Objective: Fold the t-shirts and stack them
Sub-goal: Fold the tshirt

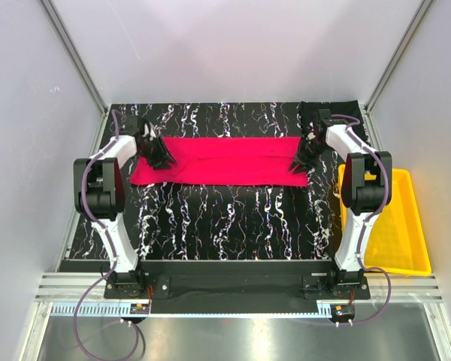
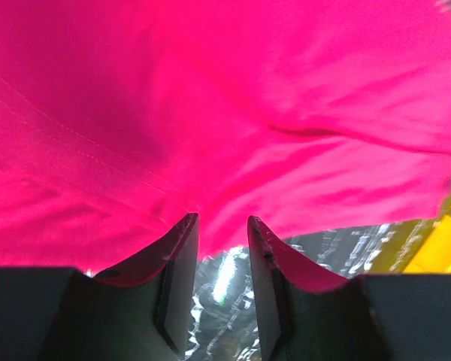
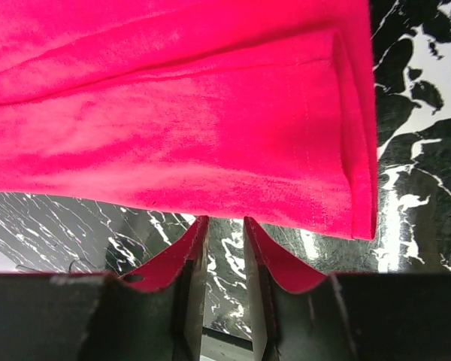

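Observation:
The red t-shirt (image 1: 225, 159) lies folded into a long flat band across the far half of the table. My left gripper (image 1: 164, 159) is at its left end and my right gripper (image 1: 297, 167) at its right end. In the left wrist view the red t-shirt (image 2: 225, 113) fills the frame, and the gripper (image 2: 223, 219) has its jaws slightly apart at the cloth's near edge, with bare table between them. In the right wrist view the gripper (image 3: 225, 219) stands the same way at the shirt's (image 3: 173, 113) hemmed end. A plain black cloth (image 1: 346, 105), apparently the black t-shirt, lies at the far right corner.
A yellow tray (image 1: 391, 226) stands off the table's right edge beside the right arm; its corner shows in the left wrist view (image 2: 443, 241). The black white-veined tabletop (image 1: 225, 218) stretches between the shirt and the arm bases. Grey walls close in the left, right and back.

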{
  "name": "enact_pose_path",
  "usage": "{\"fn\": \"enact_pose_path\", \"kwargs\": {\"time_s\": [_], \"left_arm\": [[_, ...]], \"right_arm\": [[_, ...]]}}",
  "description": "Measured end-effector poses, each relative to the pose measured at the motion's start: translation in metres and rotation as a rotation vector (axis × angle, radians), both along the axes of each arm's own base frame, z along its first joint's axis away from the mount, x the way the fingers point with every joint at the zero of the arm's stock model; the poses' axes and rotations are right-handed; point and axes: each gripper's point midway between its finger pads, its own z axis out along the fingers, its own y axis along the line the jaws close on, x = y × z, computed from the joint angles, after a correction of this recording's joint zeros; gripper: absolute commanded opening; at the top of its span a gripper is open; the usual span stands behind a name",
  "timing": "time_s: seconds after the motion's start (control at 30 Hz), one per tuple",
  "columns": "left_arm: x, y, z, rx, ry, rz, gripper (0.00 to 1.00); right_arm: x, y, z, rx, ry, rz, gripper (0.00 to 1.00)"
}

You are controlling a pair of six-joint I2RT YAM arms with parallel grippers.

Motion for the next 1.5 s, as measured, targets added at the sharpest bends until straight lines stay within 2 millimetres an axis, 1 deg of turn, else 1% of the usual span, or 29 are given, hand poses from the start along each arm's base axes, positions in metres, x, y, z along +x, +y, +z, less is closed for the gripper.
{"fn": "enact_pose_path", "kwargs": {"time_s": [0.07, 0.13, 0.23, 0.27, 0.37, 0.4, 0.43, 0.5, 0.57, 0.63, 0.7, 0.77, 0.83, 0.97, 1.1, 1.2, 1.33, 1.4, 1.5], "left_arm": [[-0.01, -0.003, -0.026, -0.001, 0.065, -0.005, 0.37], [-0.022, -0.007, -0.046, -0.016, 0.129, -0.011, 0.37], [-0.022, -0.007, -0.044, -0.021, 0.118, -0.018, 0.38], [-0.023, -0.007, -0.044, -0.019, 0.115, -0.02, 0.4], [-0.026, -0.004, -0.038, 0.002, 0.096, -0.025, 0.46], [-0.028, -0.003, -0.034, 0.011, 0.093, -0.027, 0.48], [-0.029, -0.002, -0.027, 0.022, 0.081, -0.026, 0.5], [-0.027, 0.001, -0.01, 0.037, 0.044, -0.021, 0.51], [-0.021, 0.003, 0.008, 0.05, 0.0, -0.011, 0.51], [-0.011, 0.005, 0.021, 0.055, -0.037, 0.005, 0.5], [-0.004, 0.005, 0.023, 0.052, -0.042, 0.024, 0.49], [0.003, 0.005, 0.014, 0.053, -0.021, 0.043, 0.49], [0.007, 0.005, -0.002, 0.055, 0.017, 0.059, 0.49], [0.005, 0.005, -0.042, 0.069, 0.121, 0.085, 0.49], [0.017, 0.006, -0.038, 0.071, 0.105, 0.095, 0.49], [0.022, 0.006, -0.041, 0.069, 0.108, 0.092, 0.49], [0.03, 0.004, -0.041, 0.061, 0.096, 0.074, 0.48], [0.037, 0.002, -0.04, 0.056, 0.086, 0.051, 0.47], [0.049, -0.003, -0.039, 0.042, 0.059, 0.0, 0.47]], "right_arm": [[0.001, 0.0, 0.0, -0.002, -0.001, 0.0, 0.33], [0.001, -0.001, -0.001, -0.004, 0.0, 0.0, 0.33], [0.0, -0.001, -0.002, -0.005, 0.003, 0.001, 0.35], [0.0, -0.001, -0.003, -0.007, 0.003, 0.002, 0.4], [-0.003, -0.004, -0.007, -0.02, 0.01, 0.008, 0.45], [-0.005, -0.005, -0.009, -0.025, 0.014, 0.011, 0.47], [-0.006, -0.006, -0.01, -0.032, 0.017, 0.012, 0.47], [-0.007, -0.007, -0.012, -0.039, 0.019, 0.016, 0.48], [-0.007, -0.008, -0.012, -0.044, 0.018, 0.018, 0.48], [-0.007, -0.008, -0.012, -0.045, 0.019, 0.019, 0.48], [-0.005, -0.007, -0.015, -0.052, 0.022, 0.02, 0.48], [-0.001, -0.007, -0.019, -0.061, 0.024, 0.022, 0.48], [0.001, -0.007, -0.025, -0.068, 0.031, 0.024, 0.48], [-0.002, -0.006, -0.037, -0.081, 0.06, 0.032, 0.48], [-0.005, -0.007, -0.038, -0.085, 0.051, 0.031, 0.48], [-0.021, -0.006, -0.038, -0.087, 0.055, 0.038, 0.48], [-0.063, 0.004, -0.04, -0.081, 0.096, 0.068, 0.49], [-0.085, 0.013, -0.04, -0.068, 0.12, 0.087, 0.49], [-0.121, 0.034, -0.04, -0.05, 0.166, 0.133, 0.5]]}}
